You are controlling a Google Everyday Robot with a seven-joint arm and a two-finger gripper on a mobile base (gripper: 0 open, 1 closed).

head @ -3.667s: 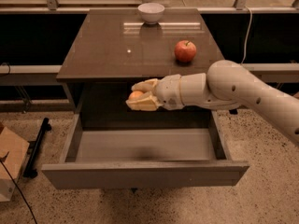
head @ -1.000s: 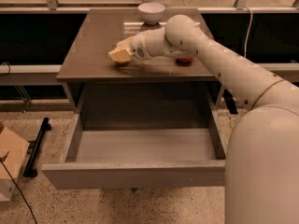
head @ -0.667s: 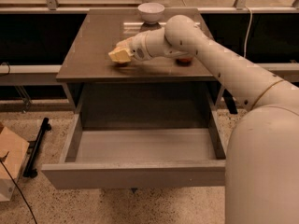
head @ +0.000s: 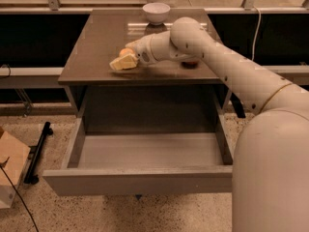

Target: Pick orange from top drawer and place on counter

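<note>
Up on the counter, claw at the orange, bowl beyond

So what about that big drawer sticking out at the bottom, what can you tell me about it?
The top drawer stands pulled wide open toward the camera, below the counter. It is wide, shallow and plain grey, perhaps painted metal, with a flat front panel, low side walls and a smooth floor. No handle shows from here, and nothing lies inside that can be seen. It sits level and nothing touches it: the gripper is up over the counter's front left part.
</note>
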